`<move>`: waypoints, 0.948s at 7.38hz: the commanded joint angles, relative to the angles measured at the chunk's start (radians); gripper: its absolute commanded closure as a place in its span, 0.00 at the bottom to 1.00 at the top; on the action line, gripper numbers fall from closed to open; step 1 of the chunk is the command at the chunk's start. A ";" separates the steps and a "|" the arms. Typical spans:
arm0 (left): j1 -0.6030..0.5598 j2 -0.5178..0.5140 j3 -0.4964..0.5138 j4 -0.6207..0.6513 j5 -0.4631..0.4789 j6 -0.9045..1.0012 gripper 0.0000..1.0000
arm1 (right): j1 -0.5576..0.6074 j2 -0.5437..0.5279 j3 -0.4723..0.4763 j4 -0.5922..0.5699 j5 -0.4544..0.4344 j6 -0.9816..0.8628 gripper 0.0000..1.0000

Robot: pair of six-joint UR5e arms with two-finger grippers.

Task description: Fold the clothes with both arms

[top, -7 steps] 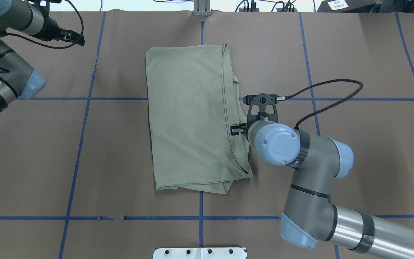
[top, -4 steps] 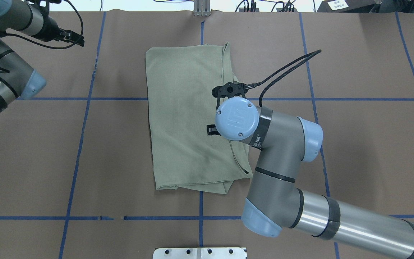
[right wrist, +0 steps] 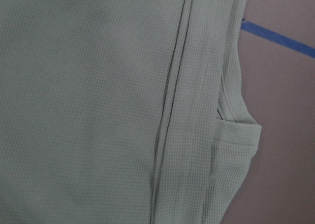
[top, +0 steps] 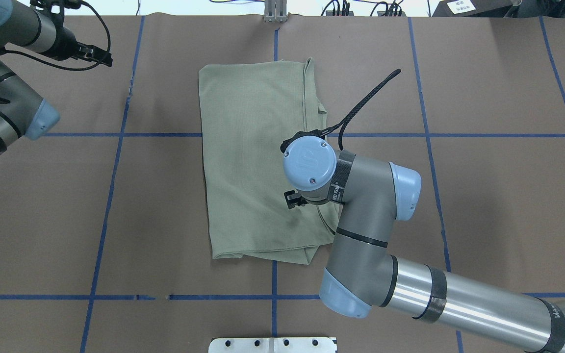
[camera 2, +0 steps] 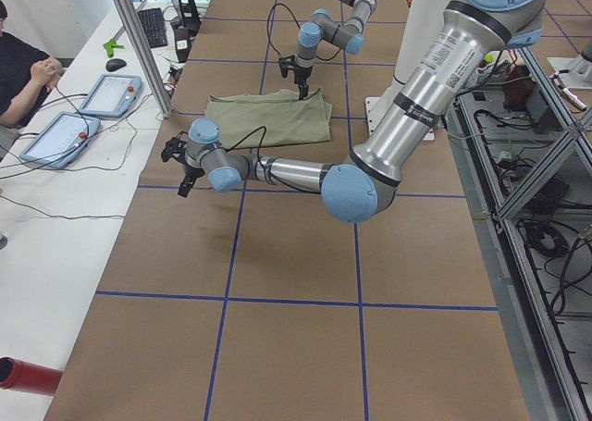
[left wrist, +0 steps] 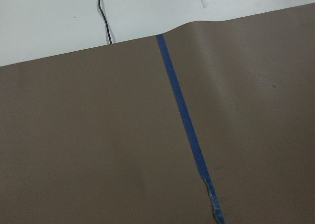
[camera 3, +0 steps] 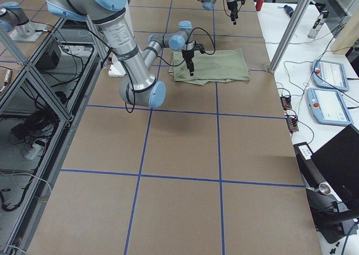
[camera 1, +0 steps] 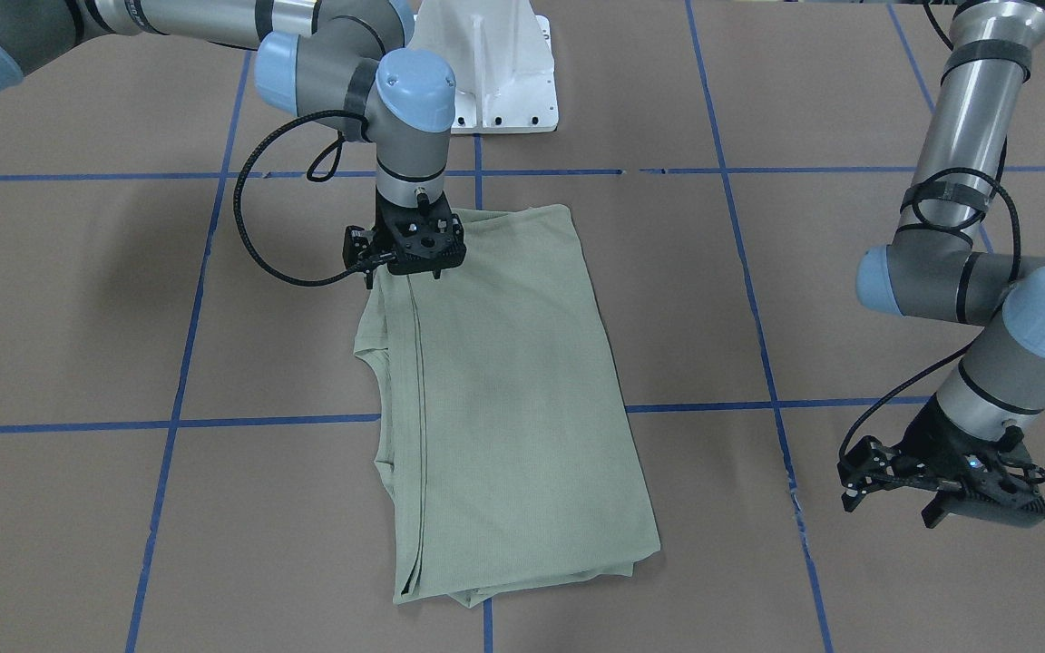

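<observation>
At the centre of the brown-papered table (top: 498,206), we see the folded sage-green shirt (top: 253,162) lying flat across a blue tape line (top: 483,135). Our right gripper (camera 1: 411,258) hangs over its layered edge; the left gripper (camera 1: 940,494) hovers well apart, above bare paper. Both pairs of jaws are open.

sage-green shirt (top: 258,162) folded flat, mid-table.

Spotted folded shirt (camera 2: 268,118) flat on brown table (camera 2: 296,264). Left gripper (camera 2: 180,154) well away from shirt, right gripper (camera 2: 302,88) over far edge. 2 tablets (camera 2: 111,94) alongside.
</observation>
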 commanded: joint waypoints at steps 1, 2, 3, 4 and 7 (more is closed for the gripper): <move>0.000 0.001 0.000 -0.001 0.000 0.000 0.00 | -0.019 -0.003 -0.004 -0.031 0.002 -0.025 0.00; 0.000 0.001 0.000 -0.002 0.000 0.000 0.00 | -0.028 -0.012 -0.003 -0.036 -0.003 -0.036 0.00; 0.000 0.001 0.000 -0.001 0.000 0.000 0.00 | -0.031 -0.023 -0.003 -0.039 -0.005 -0.047 0.00; 0.000 0.002 0.000 -0.004 0.000 0.000 0.00 | -0.031 -0.030 -0.001 -0.053 -0.006 -0.047 0.00; 0.000 0.002 0.000 -0.007 0.000 0.000 0.00 | -0.030 -0.039 0.002 -0.132 -0.029 -0.100 0.00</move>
